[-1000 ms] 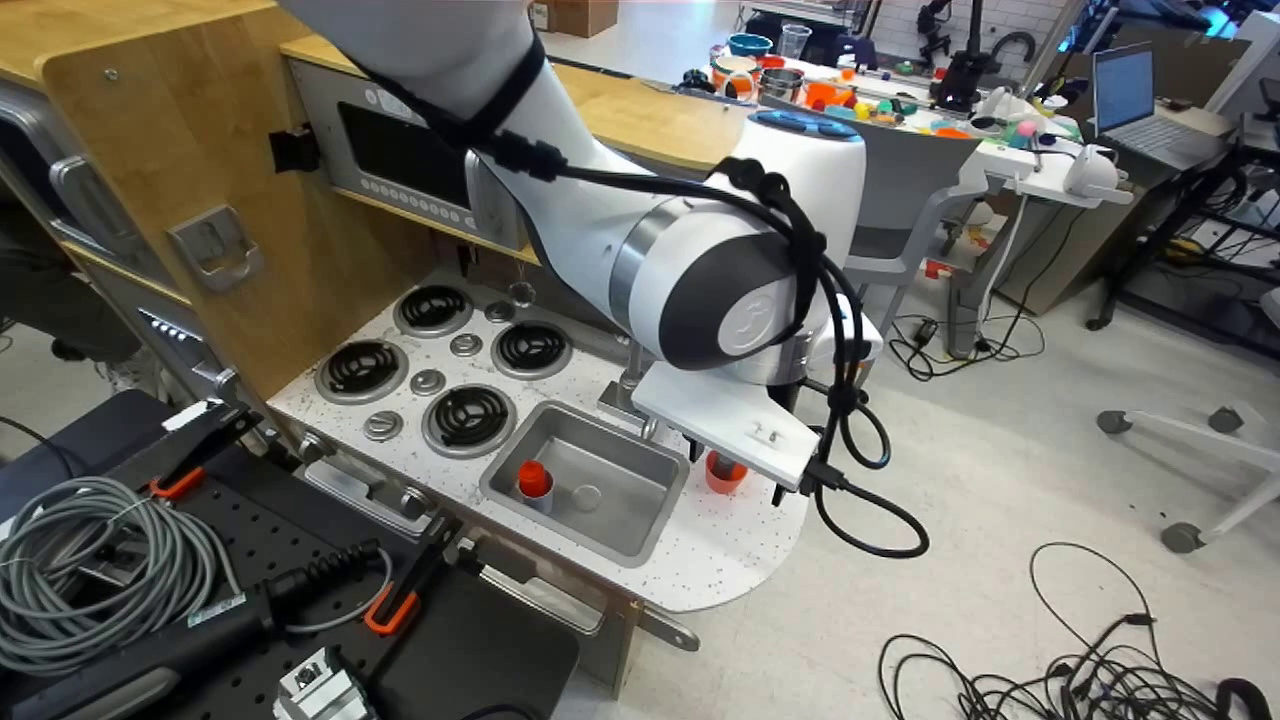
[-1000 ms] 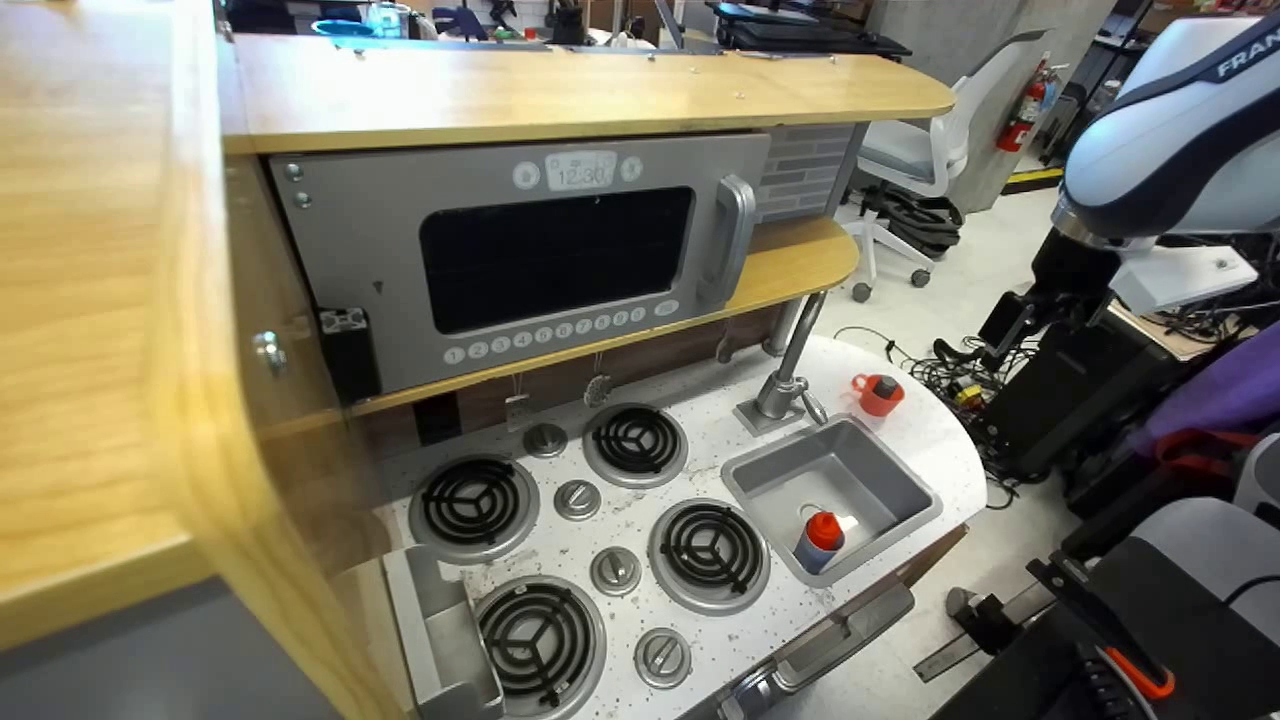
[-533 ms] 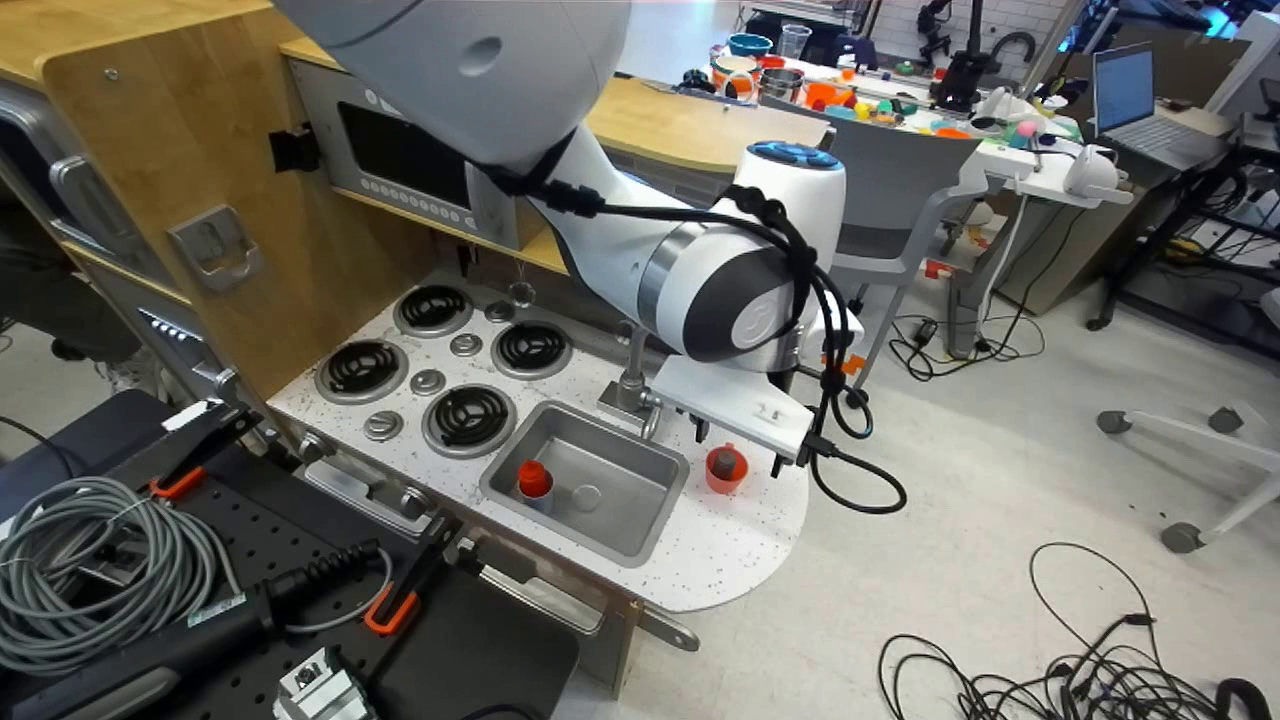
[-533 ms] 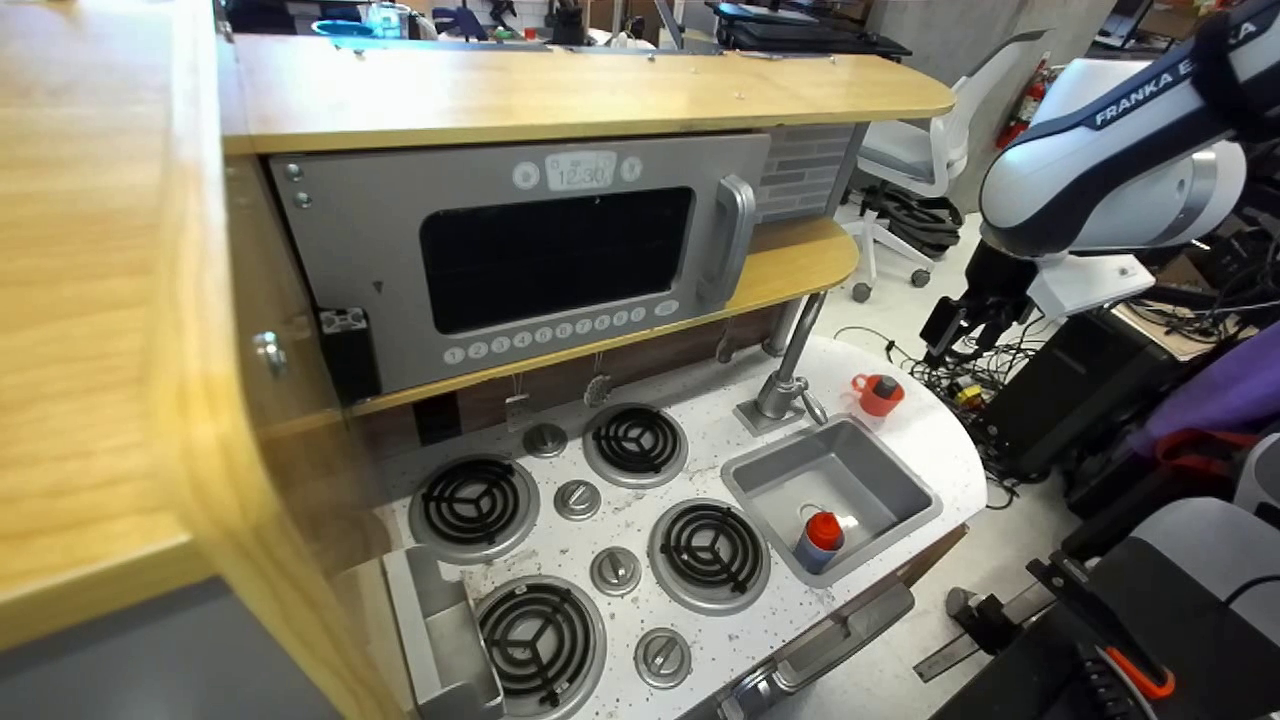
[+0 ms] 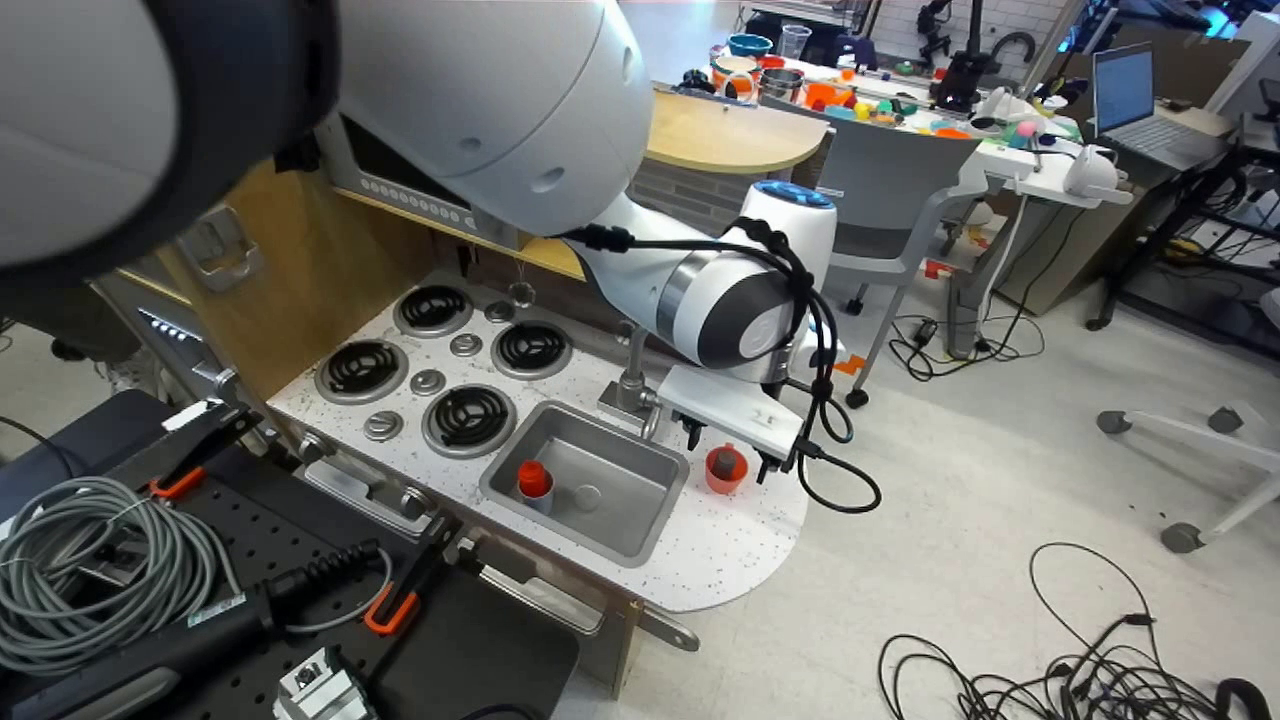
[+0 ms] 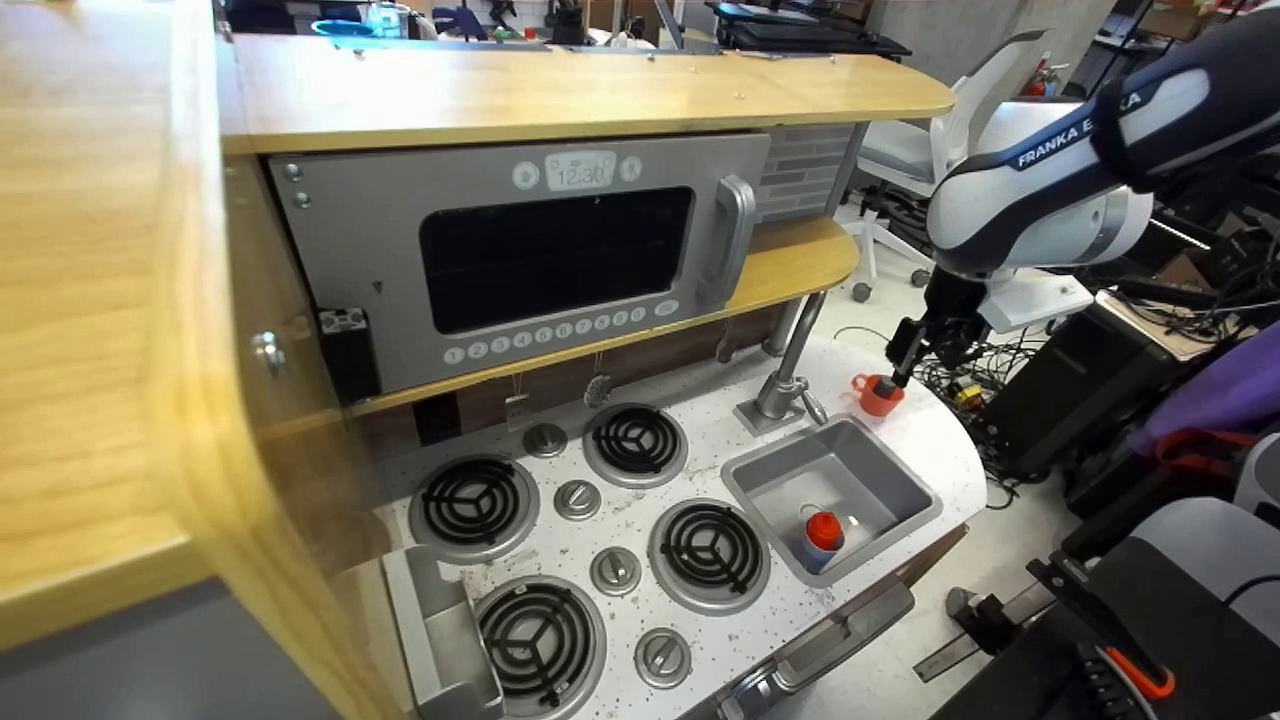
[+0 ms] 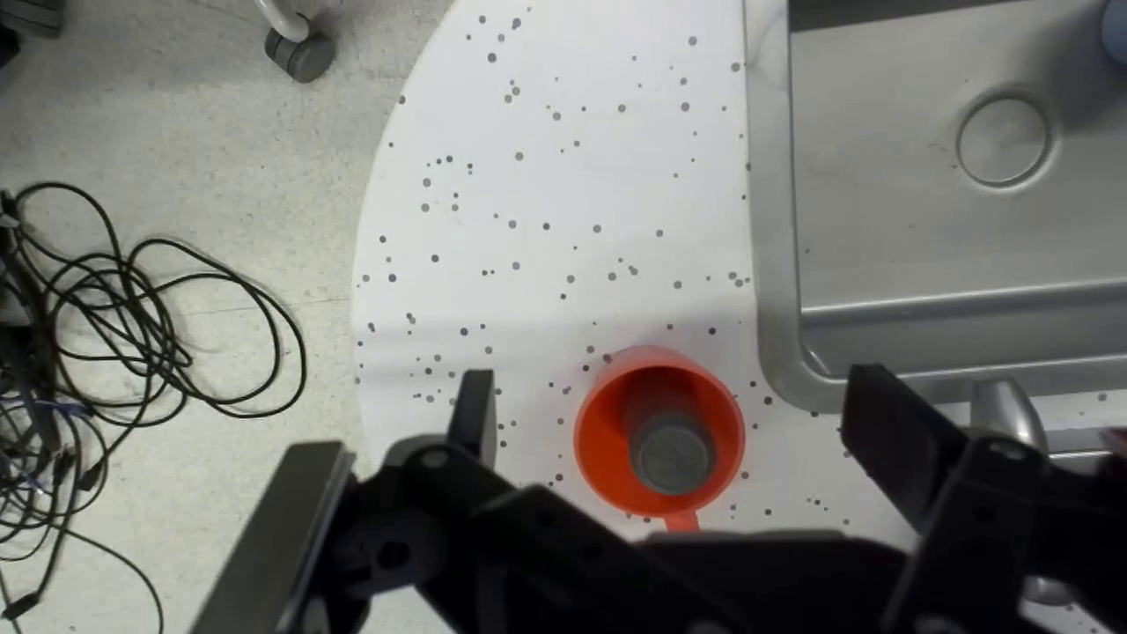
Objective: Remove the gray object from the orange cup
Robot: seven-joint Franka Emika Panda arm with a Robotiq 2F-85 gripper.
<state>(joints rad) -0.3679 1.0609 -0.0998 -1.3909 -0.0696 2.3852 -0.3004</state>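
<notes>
Wrist view, claw spread, cup clear of sink edge

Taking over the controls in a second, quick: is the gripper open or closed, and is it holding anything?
Gripper: open, holding nothing; the gray object is inside the orange cup.

Red-topped container in the gray sink
</notes>
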